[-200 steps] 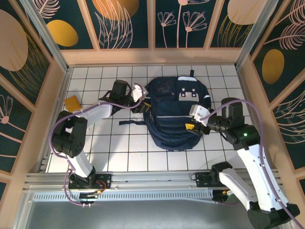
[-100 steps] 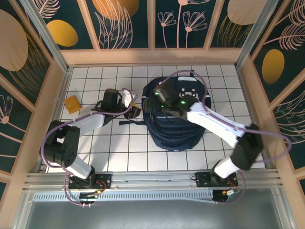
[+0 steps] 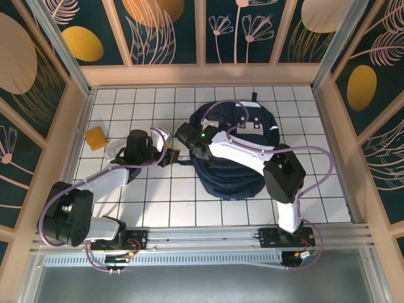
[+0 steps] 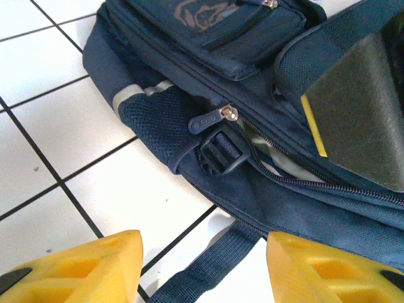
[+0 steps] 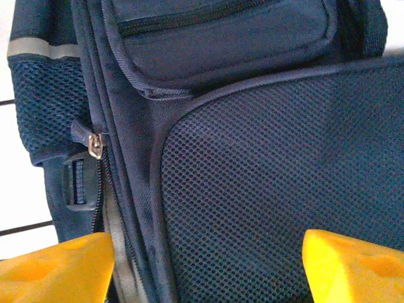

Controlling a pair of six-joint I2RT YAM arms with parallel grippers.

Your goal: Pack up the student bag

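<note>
The student bag, a large navy backpack, lies flat in the middle of the tiled table. My left gripper is just off its left edge. In the left wrist view this gripper is open, its yellow fingers astride a loose navy strap without touching it. A zipper pull and a black buckle lie just ahead. My right gripper reaches across the bag to the same left edge. It is open above the bag's mesh panel, beside the zipper pull.
A small orange-yellow packet lies at the table's left, near the wooden wall. The right forearm crosses over the bag. The dark shape with a yellow edge over the bag is part of my right gripper in the left wrist view.
The right arm has swung from the bag's right side across to its left edge. The left gripper has drawn back a little to the left and nearer.
</note>
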